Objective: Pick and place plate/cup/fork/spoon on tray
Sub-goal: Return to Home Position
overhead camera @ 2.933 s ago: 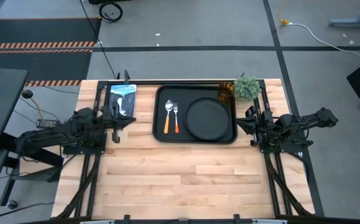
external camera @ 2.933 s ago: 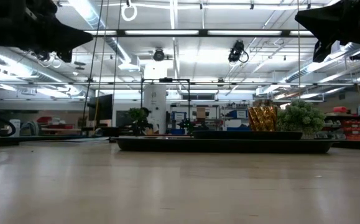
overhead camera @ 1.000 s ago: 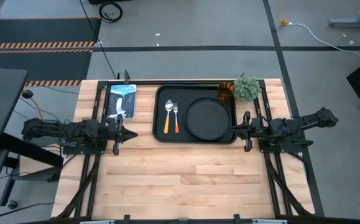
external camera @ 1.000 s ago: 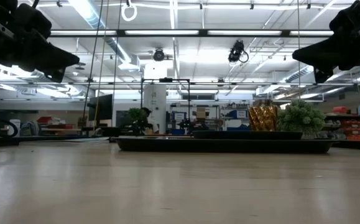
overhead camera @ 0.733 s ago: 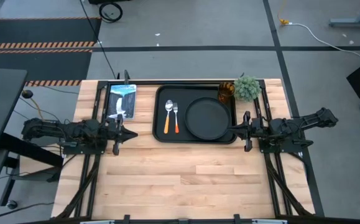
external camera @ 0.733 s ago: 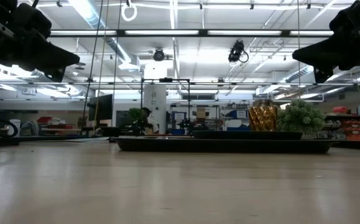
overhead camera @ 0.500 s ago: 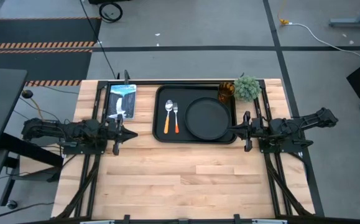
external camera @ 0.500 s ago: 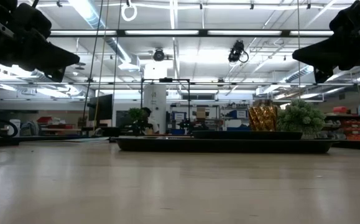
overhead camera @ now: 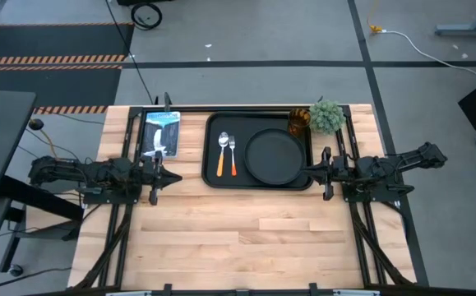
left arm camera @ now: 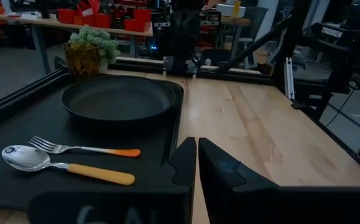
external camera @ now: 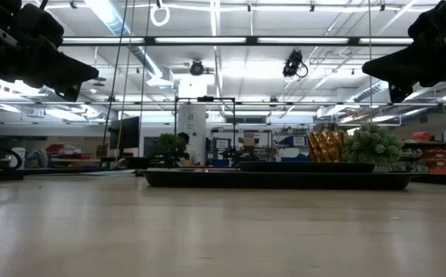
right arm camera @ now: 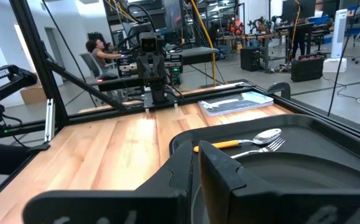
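Observation:
The black rectangular tray [overhead camera: 211,148] lies at the table's far middle. On it lie the round black plate [overhead camera: 274,156], the spoon [overhead camera: 222,153] and the fork [overhead camera: 232,154], side by side left of the plate. The amber cup [overhead camera: 298,122] stands at the tray's far right corner. My left gripper [overhead camera: 176,176] is shut and empty, left of the tray above the table. My right gripper [overhead camera: 303,171] is shut and empty, over the tray's right near corner. The plate [left arm camera: 117,98], spoon [left arm camera: 61,167] and fork [left arm camera: 83,148] also show in the left wrist view.
A small green plant [overhead camera: 326,115] stands beside the cup at the far right. A flat blue-white packet [overhead camera: 161,131] lies left of the tray. Bare wooden table [overhead camera: 238,238] spreads out toward the near edge. A person [right arm camera: 97,48] sits in the room beyond the table.

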`<state>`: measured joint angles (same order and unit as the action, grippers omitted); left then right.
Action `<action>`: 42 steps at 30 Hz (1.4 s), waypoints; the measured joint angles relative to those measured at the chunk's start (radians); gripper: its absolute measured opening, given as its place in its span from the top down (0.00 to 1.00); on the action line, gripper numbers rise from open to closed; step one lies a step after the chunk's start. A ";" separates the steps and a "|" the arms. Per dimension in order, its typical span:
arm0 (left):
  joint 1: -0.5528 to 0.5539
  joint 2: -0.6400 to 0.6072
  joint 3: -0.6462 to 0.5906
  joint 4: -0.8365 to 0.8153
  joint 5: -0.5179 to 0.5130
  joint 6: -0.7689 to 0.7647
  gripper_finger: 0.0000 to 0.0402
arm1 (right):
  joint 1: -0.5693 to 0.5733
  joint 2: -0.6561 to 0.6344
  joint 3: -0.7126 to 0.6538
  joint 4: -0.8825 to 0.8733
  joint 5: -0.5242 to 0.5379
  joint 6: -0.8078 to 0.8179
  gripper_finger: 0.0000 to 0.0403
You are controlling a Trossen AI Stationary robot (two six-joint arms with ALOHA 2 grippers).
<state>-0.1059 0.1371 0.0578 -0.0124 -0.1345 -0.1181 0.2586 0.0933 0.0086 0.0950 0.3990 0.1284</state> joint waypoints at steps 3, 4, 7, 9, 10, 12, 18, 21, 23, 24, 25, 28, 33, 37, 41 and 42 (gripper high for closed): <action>0.000 0.000 0.000 0.000 0.000 0.000 0.93 | 0.000 0.000 0.000 0.000 0.000 0.000 0.92; 0.000 0.000 0.000 0.000 0.000 0.000 0.93 | 0.000 0.000 0.000 0.000 0.000 0.000 0.92; 0.000 0.000 0.000 0.000 0.000 0.000 0.93 | 0.000 0.000 0.000 0.000 0.000 0.000 0.92; 0.000 0.000 0.000 0.000 0.000 0.000 0.93 | 0.000 0.000 0.000 0.000 0.000 0.000 0.92; 0.000 0.000 0.000 0.000 0.000 0.000 0.93 | 0.000 0.000 0.000 0.000 0.000 0.000 0.92; 0.000 0.000 0.000 0.000 0.000 0.000 0.93 | 0.000 0.000 0.000 0.000 0.000 0.000 0.92; 0.000 0.000 0.000 0.000 0.000 0.000 0.94 | 0.000 0.000 0.000 0.000 0.000 0.000 0.92; 0.000 0.000 0.000 0.000 0.000 0.000 0.94 | 0.000 0.000 0.000 0.000 0.000 0.000 0.92; 0.000 0.000 0.000 0.000 0.000 0.000 0.94 | 0.000 0.000 0.000 0.000 0.000 0.000 0.92; 0.000 0.000 0.000 0.000 0.000 0.000 0.94 | 0.000 0.000 0.000 0.000 0.000 0.000 0.92; 0.000 0.000 0.000 0.000 0.000 0.000 0.94 | 0.000 0.000 0.000 0.000 0.000 0.000 0.92; 0.000 0.000 0.000 0.000 0.000 0.000 0.93 | 0.000 0.000 0.000 0.000 0.000 0.000 0.92; 0.000 0.000 0.000 0.000 0.000 0.000 0.93 | 0.000 0.000 0.000 0.000 0.000 0.000 0.92; 0.000 0.000 0.000 0.000 0.000 0.000 0.94 | 0.000 0.000 0.000 0.000 0.000 0.000 0.92; 0.000 0.000 0.000 0.000 0.000 0.000 0.94 | 0.000 0.000 0.000 0.000 0.000 0.000 0.92; 0.000 0.000 0.000 0.000 0.000 0.000 0.94 | 0.000 0.000 0.000 0.000 0.000 0.000 0.92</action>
<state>-0.1062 0.1371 0.0578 -0.0120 -0.1345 -0.1177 0.2584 0.0933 0.0086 0.0952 0.3992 0.1284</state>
